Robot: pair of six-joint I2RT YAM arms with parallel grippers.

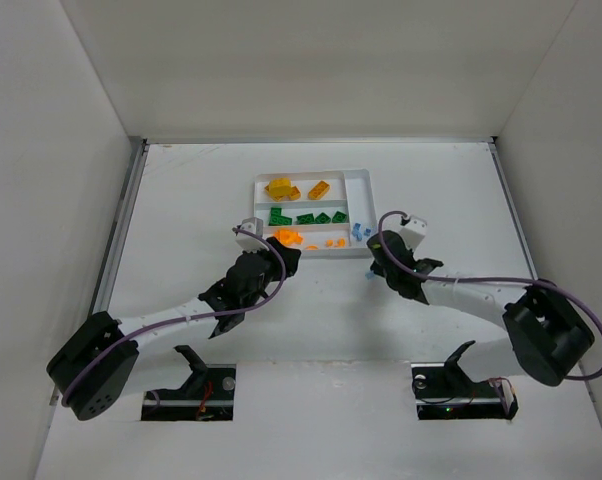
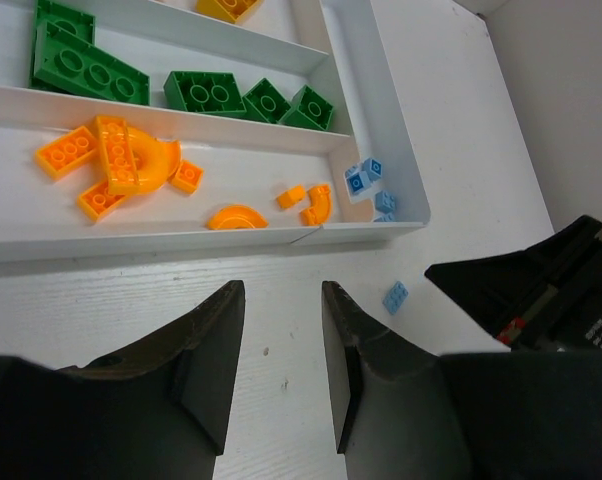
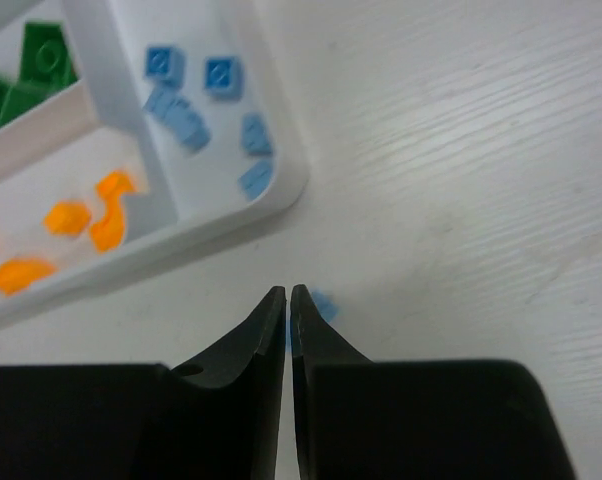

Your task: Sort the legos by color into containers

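The white tray (image 1: 366, 175) holds yellow bricks (image 1: 281, 188) in its far slot, green bricks (image 1: 306, 216) in the middle slot, orange bits (image 1: 287, 237) in the near slot and pale blue pieces (image 1: 360, 232) in the narrow side slot. One loose pale blue piece (image 2: 395, 296) lies flat on the table just outside the tray's near right corner. My right gripper (image 3: 287, 292) is shut, its tips right at that piece (image 3: 323, 303), which is partly hidden behind them. My left gripper (image 2: 281, 290) is open and empty over bare table in front of the tray.
The tray's near rim (image 2: 181, 240) lies just beyond the left fingertips. The right arm's dark fingers (image 2: 511, 285) reach in at the right of the left wrist view. White walls enclose the table on three sides.
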